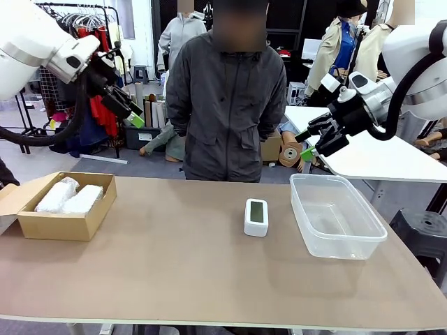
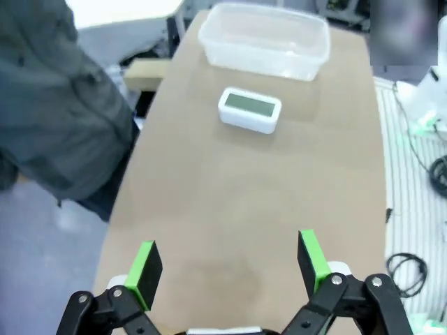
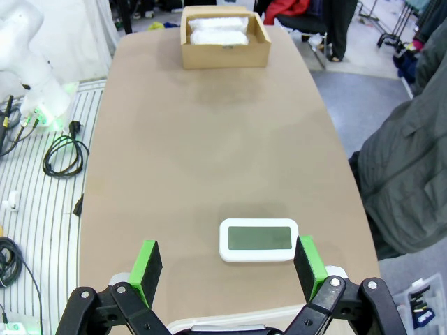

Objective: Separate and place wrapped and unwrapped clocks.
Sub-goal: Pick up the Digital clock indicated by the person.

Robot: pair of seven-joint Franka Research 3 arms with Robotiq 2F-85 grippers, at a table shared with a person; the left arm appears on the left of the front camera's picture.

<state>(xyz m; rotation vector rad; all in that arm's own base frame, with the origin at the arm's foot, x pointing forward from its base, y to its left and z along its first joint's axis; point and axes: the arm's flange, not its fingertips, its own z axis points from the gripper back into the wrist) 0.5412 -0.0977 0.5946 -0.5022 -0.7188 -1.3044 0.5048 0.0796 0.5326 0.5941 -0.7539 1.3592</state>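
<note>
You have one brown table (image 1: 174, 272) spanning the lower half of the front view, and one person (image 1: 227, 105) in a dark grey jacket standing behind it at top centre.

Two grippers hang above the table. The left gripper (image 1: 134, 117) sits in the upper left of the front view and the right gripper (image 1: 314, 139) in the upper right. In both wrist views, the green-padded fingers stand wide apart at the bottom edge with nothing between them.

One clear plastic tub (image 1: 347, 248) sits right of centre, with nothing visible in it. One open cardboard box (image 1: 59, 227) sits at the left edge. You can count two wrapped clocks in the box, one (image 1: 57, 197) just beside the other (image 1: 82, 200), both white lumpy bundles.

One unwrapped clock (image 1: 256, 216), white with a grey-green screen, lies on bare table just left of the tub, apart from it and well apart from the box. In the right wrist view it lies low in the frame, between the two pads.
</note>
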